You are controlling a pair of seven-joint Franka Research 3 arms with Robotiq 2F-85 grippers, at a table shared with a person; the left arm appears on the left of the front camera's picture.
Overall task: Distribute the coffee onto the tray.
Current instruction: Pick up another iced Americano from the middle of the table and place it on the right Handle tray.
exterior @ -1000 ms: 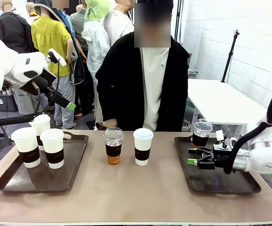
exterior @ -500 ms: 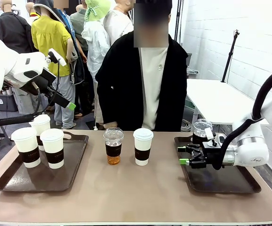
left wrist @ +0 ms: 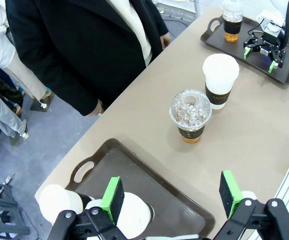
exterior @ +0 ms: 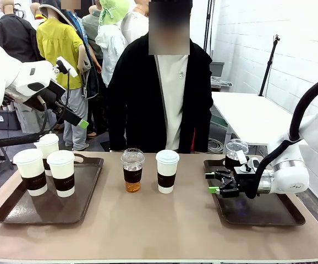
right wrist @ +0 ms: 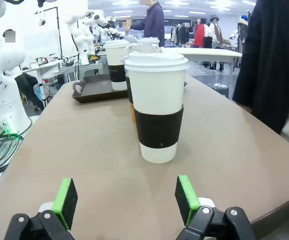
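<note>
Right tool (exterior: 211,183) wide, empty, lower right over right tray (exterior: 269,217), facing white cup (exterior: 167,171) at centre of counter (exterior: 159,225). Left tool (left wrist: 172,196) wide, raised upper left. Risk: tall cup tips if gripped high; clear cup (exterior: 132,170) just beside could get clipped.

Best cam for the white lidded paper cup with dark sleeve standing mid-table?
Right wrist view: the white lidded paper cup stands close and centred, side-on, with lid, sleeve and base all clear. Front view shows the cup smaller, beside the clear dome-lidded cup. Left wrist view looks down on the cup, mostly lid.
</note>
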